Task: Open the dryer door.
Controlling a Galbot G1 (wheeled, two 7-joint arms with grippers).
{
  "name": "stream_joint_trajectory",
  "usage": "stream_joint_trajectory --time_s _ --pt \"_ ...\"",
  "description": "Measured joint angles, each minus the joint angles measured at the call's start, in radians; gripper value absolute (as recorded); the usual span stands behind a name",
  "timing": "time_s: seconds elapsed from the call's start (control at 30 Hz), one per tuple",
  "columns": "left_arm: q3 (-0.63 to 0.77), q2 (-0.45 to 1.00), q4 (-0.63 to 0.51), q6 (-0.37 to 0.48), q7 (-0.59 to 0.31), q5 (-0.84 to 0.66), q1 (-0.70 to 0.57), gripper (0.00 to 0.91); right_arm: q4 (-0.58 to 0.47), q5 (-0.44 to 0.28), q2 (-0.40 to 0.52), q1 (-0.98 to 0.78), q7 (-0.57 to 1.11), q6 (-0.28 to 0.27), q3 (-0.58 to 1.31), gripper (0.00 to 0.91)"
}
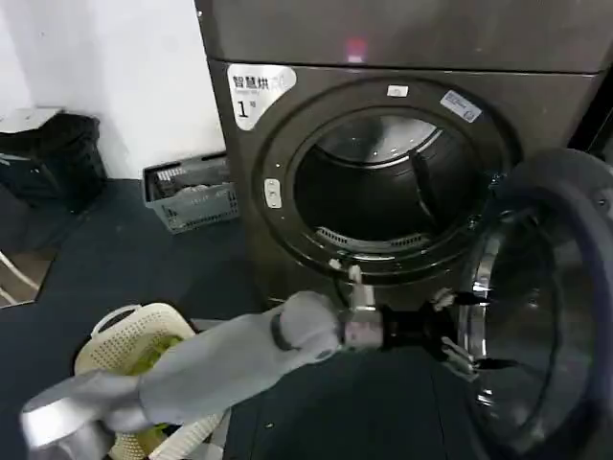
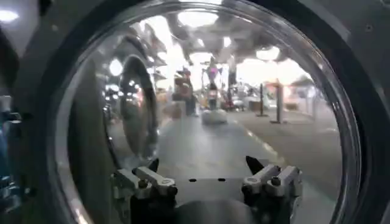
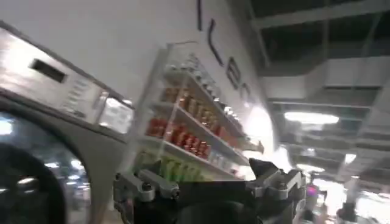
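Chrome-rimmed dryer door [image 1: 541, 316] hangs swung wide at approx 4 o'clock of the drum opening [image 1: 383, 182], grey inner side toward me. Looks heavy, rigid, hinge-guided; glass + polished rim prob slippery, so I'd push or hook at the rim edge, not the pane. My left gripper [image 1: 458, 335] sits at the door's near rim, fingers parted, holding nothing. Right gripper [image 3: 210, 182]: raised, spread, empty, w/ a shelf of bottles [image 3: 183, 137] beyond. Basket [image 1: 192, 192] at 9 o'clock of the dryer.

Your robot's left arm [image 1: 220, 359]: smooth pale grey shells, a dark seam ring, a chrome wrist collar, then a black tool [image 1: 458, 337] with silver, screw-studded finger mounts [image 2: 152, 179]
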Motion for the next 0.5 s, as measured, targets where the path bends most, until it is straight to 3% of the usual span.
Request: stream_joint_trajectory --time_s 0.5 --pt "0.048 -0.223 0.208 -0.014 -0.007 0.000 -0.093 0.907 0.012 -0.026 0.002 -0.012 0.004 -0.035 0.076 0.907"
